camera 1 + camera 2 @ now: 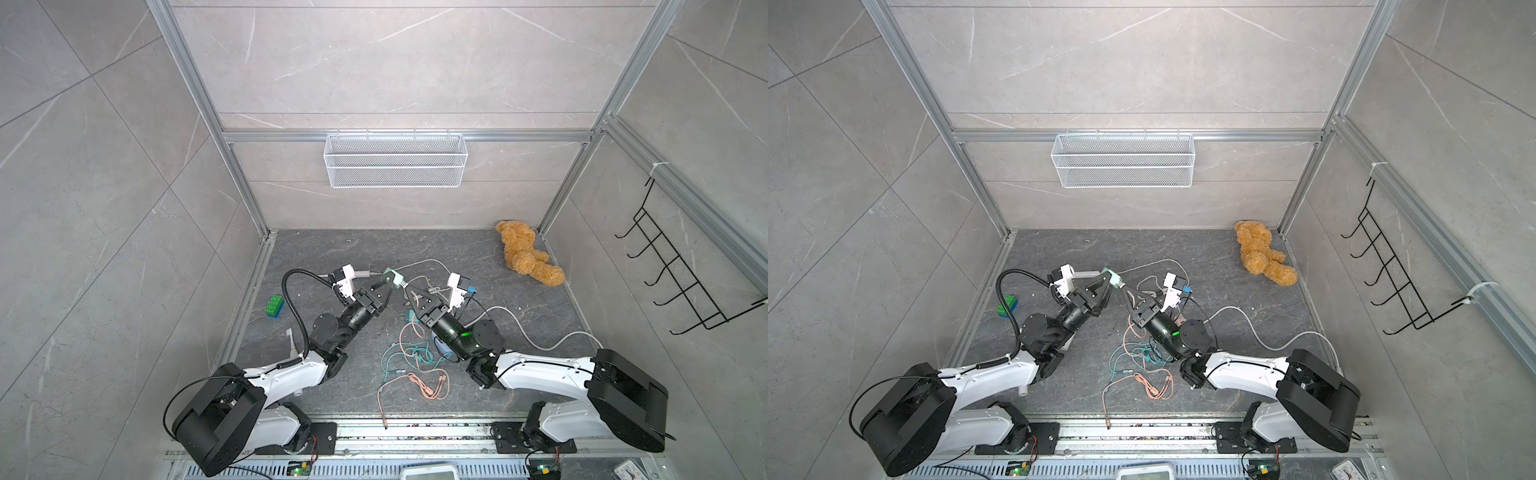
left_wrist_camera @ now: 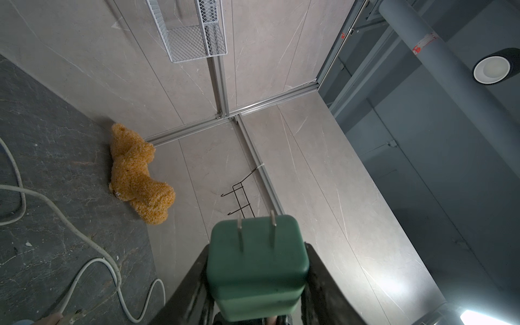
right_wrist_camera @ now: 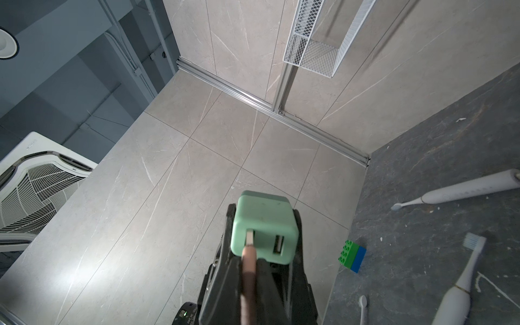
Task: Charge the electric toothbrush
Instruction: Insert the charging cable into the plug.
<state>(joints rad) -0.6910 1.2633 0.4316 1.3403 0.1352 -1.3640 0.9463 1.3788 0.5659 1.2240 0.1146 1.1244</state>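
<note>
Standing by the booth, I see both arms meeting above the middle of the dark stone-look worktop (image 1: 457, 249), raised clear of it so the parts can be joined in the air.

A white electric toothbrush (image 3: 467, 190) lies flat on the left arm's side of the worktop. A second brush (image 3: 457, 292) lies nearer the green-and-blue block (image 3: 353, 256). Both are well apart from the grippers, and I see no cable reaching either.

The left gripper (image 1: 387, 284) is partly spread and clamped on the sides of the green wall adapter (image 2: 257, 261). Its prongs point away and its port face is turned toward the other arm, which I take to be bracing it for insertion.

The right gripper (image 1: 409, 287) is pinched almost closed on the salmon-pink cable (image 3: 249, 281), just behind its USB plug (image 3: 250, 237). That plug sits in one of the adapter's two ports, and the other port is empty. How deep it has gone I cannot tell.
</note>
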